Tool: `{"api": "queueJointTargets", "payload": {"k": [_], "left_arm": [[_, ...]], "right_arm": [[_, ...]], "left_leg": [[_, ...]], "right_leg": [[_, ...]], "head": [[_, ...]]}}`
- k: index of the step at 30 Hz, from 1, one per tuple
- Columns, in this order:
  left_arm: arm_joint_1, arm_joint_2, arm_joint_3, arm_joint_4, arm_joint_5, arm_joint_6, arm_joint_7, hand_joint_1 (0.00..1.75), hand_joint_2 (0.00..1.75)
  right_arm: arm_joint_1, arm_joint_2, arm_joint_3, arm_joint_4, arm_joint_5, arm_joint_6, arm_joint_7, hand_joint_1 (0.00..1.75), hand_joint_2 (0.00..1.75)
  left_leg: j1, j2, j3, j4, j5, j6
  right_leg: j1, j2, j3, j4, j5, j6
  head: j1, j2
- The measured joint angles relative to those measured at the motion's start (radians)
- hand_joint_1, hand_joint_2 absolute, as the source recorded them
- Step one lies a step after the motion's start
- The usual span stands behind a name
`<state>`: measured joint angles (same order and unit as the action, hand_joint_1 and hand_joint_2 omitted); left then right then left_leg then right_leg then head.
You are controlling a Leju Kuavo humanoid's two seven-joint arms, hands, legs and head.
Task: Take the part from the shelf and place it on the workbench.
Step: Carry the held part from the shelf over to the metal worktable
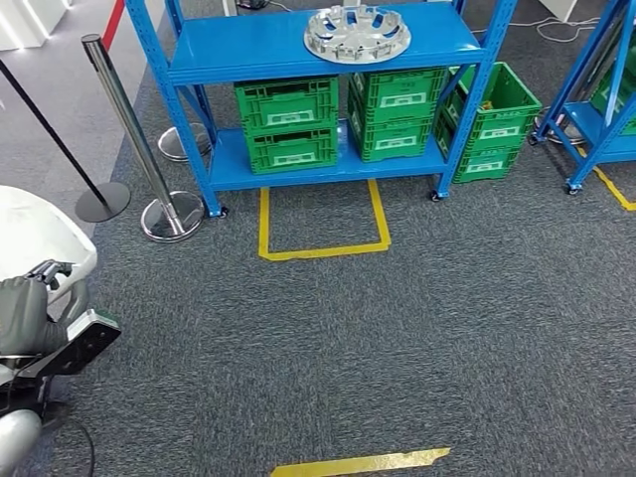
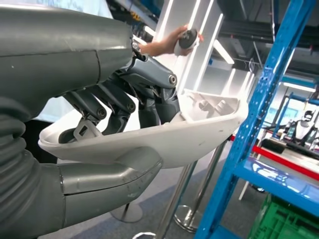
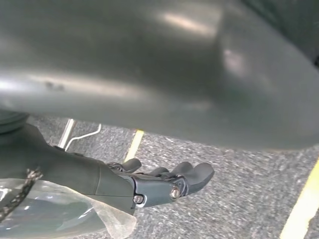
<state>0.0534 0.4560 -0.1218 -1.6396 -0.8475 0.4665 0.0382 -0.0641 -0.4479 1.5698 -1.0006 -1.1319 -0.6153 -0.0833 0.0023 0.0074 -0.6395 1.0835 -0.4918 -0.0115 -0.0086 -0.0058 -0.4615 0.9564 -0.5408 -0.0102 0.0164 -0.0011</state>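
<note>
Left hand (image 2: 124,107) clamps a smooth white curved shell (image 2: 195,134) beside the blue shelf (image 2: 259,99); right hand (image 3: 165,181) hangs empty, fingers loosely extended

A wheel cover (image 1: 357,33) lies on the shelf (image 1: 247,45) top, crates (image 1: 288,121) below, stanchions (image 1: 142,149) to its left.

I am seeing pale labels on the green plastic slatted crates (image 1: 291,122) at twelve o'clock, but nothing is reading legibly.
</note>
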Motion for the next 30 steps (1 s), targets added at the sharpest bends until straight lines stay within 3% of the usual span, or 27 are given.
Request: {"api": "queueJointTargets", "payload": {"k": [2, 3, 4, 5, 7, 9, 12, 14, 15, 17, 18, 19, 20, 21, 23, 25, 28, 30], "left_arm": [[0.001, 0.0, 0.002, 0.0, 0.0, 0.0, 0.0, 1.75, 1.75], [0.003, -0.001, 0.002, 0.0, 0.0, 0.0, 0.0, 1.75, 1.75], [0.005, -0.001, 0.002, 0.0, 0.0, 0.001, 0.0, 1.75, 1.75], [0.007, -0.002, 0.002, 0.0, 0.0, 0.001, 0.0, 1.75, 1.75], [0.008, -0.001, 0.003, 0.0, 0.0, 0.001, 0.0, 1.75, 1.75], [0.009, -0.001, 0.005, -0.001, 0.0, 0.001, 0.0, 1.75, 1.75], [0.011, 0.001, 0.006, -0.002, 0.0, 0.002, 0.0, 1.75, 1.75], [0.012, 0.001, 0.007, -0.004, 0.0, 0.002, 0.0, 1.75, 1.75], [0.012, 0.001, 0.007, -0.005, 0.0, 0.002, 0.0, 1.75, 1.75], [0.013, 0.0, 0.007, -0.006, 0.0, 0.003, 0.0, 1.75, 1.75], [0.014, -0.001, 0.007, -0.006, 0.0, 0.003, 0.0, 1.75, 1.75], [0.015, -0.001, 0.007, -0.006, 0.0, 0.003, 0.0, 1.75, 1.75], [0.016, -0.002, 0.007, -0.006, 0.0, 0.003, 0.0, 1.75, 1.75], [0.017, -0.002, 0.007, -0.006, 0.0, 0.003, 0.001, 1.75, 1.75], [0.017, -0.002, 0.007, -0.007, 0.0, 0.003, 0.001, 1.75, 1.75], [0.017, -0.002, 0.008, -0.007, -0.001, 0.003, 0.001, 1.75, 1.75], [0.019, 0.0, 0.008, -0.008, -0.001, 0.003, 0.003, 1.75, 1.75], [0.021, 0.004, 0.01, -0.009, -0.001, 0.002, 0.004, 1.75, 1.75]], "right_arm": [[0.0, 0.0, 0.0, 0.0, 0.005, 0.0, 0.002, 0.0, 0.0], [0.0, 0.0, 0.0, 0.0, 0.008, 0.0, 0.003, 0.0, 0.0], [0.0, 0.0, 0.0, 0.0, 0.01, 0.0, 0.005, 0.0, 0.0], [0.001, 0.0, 0.0, 0.0, 0.013, 0.0, 0.006, 0.0, 0.0], [0.0, 0.0, 0.0, 0.0, 0.016, 0.0, 0.008, 0.0, 0.0], [-0.002, 0.0, 0.0, -0.001, 0.018, 0.0, 0.009, 0.0, 0.0], [-0.002, 0.0, 0.0, -0.002, 0.021, -0.001, 0.01, 0.0, 0.0], [-0.001, 0.0, 0.0, -0.002, 0.023, -0.001, 0.011, 0.0, 0.0], [-0.001, -0.001, 0.0, -0.002, 0.025, -0.001, 0.013, 0.0, 0.0], [-0.002, -0.001, 0.0, -0.003, 0.027, -0.001, 0.015, 0.0, 0.0], [-0.001, -0.001, 0.0, -0.003, 0.027, -0.001, 0.016, 0.0, 0.0], [0.0, -0.001, 0.0, -0.003, 0.028, -0.001, 0.016, 0.0, 0.0], [0.001, -0.001, 0.0, -0.003, 0.028, -0.001, 0.017, 0.0, 0.0], [0.001, -0.001, 0.0, -0.003, 0.028, -0.001, 0.017, 0.0, 0.0], [0.0, -0.001, 0.0, -0.003, 0.028, -0.001, 0.017, 0.0, 0.0], [-0.002, -0.001, 0.0, -0.003, 0.028, -0.001, 0.018, 0.0, 0.0], [0.002, -0.001, -0.001, -0.005, 0.023, 0.0, 0.017, 0.0, 0.0], [0.004, -0.001, -0.001, -0.006, 0.02, 0.0, 0.016, 0.0, 0.0]], "left_leg": [[0.002, 0.0, -0.039, 0.132, -0.084, -0.008], [0.003, 0.0, -0.051, 0.186, -0.103, -0.009], [0.004, 0.0, -0.048, 0.209, -0.102, -0.009], [0.004, 0.0, -0.028, 0.19, -0.081, -0.008], [0.004, -0.001, 0.048, 0.066, -0.021, 0.0], [0.0, -0.003, 0.101, -0.039, 0.007, 0.01], [-0.001, -0.003, 0.107, -0.074, 0.005, 0.024], [0.004, -0.001, 0.103, -0.083, 0.008, 0.035], [0.007, 0.0, 0.1, -0.085, 0.012, 0.04], [0.005, 0.0, 0.091, -0.085, 0.017, 0.046], [0.004, 0.0, 0.087, -0.084, 0.02, 0.047], [0.003, 0.001, 0.084, -0.084, 0.022, 0.048], [0.002, 0.001, 0.082, -0.083, 0.024, 0.048], [0.002, 0.0, 0.082, -0.083, 0.025, 0.047], [-0.001, 0.0, 0.081, -0.082, 0.027, 0.044], [-0.005, -0.001, 0.075, -0.078, 0.033, 0.035], [-0.004, -0.002, 0.066, -0.074, 0.036, 0.019], [-0.002, -0.003, 0.048, -0.027, -0.003, 0.007]], "right_leg": [[0.002, -0.001, -0.01, 0.002, 0.012, -0.005], [0.003, -0.001, -0.016, 0.004, 0.018, -0.005], [0.004, -0.001, -0.021, 0.008, 0.022, -0.005], [0.005, -0.001, -0.027, 0.011, 0.025, -0.004], [0.006, 0.0, -0.034, 0.02, 0.025, -0.002], [0.009, 0.001, -0.043, 0.027, 0.025, 0.004], [0.011, 0.002, -0.058, 0.031, 0.031, 0.021], [0.012, 0.003, -0.078, 0.059, 0.009, 0.031], [0.011, 0.004, -0.1, 0.103, -0.019, 0.036], [0.008, 0.005, -0.164, 0.241, -0.086, 0.043], [0.007, 0.004, -0.193, 0.302, -0.106, 0.045], [0.007, 0.004, -0.206, 0.332, -0.108, 0.046], [0.007, 0.004, -0.198, 0.32, -0.091, 0.045], [0.007, 0.005, -0.171, 0.269, -0.057, 0.043], [0.009, 0.005, -0.093, 0.118, 0.006, 0.034], [0.011, 0.005, -0.051, 0.036, 0.025, 0.026], [0.011, 0.005, -0.051, 0.026, 0.032, 0.013], [0.007, 0.004, -0.054, 0.02, 0.042, 0.001]], "head": [[-0.002, 0.0], [-0.002, 0.0], [-0.002, 0.0], [-0.002, 0.0], [-0.002, 0.0], [-0.001, 0.0], [-0.001, 0.0], [0.001, 0.0], [0.002, 0.0], [0.004, 0.0], [0.004, 0.0], [0.004, 0.0], [0.004, 0.0], [0.004, 0.0], [0.004, 0.0], [0.003, 0.0], [0.003, 0.0], [0.0, 0.0]]}}
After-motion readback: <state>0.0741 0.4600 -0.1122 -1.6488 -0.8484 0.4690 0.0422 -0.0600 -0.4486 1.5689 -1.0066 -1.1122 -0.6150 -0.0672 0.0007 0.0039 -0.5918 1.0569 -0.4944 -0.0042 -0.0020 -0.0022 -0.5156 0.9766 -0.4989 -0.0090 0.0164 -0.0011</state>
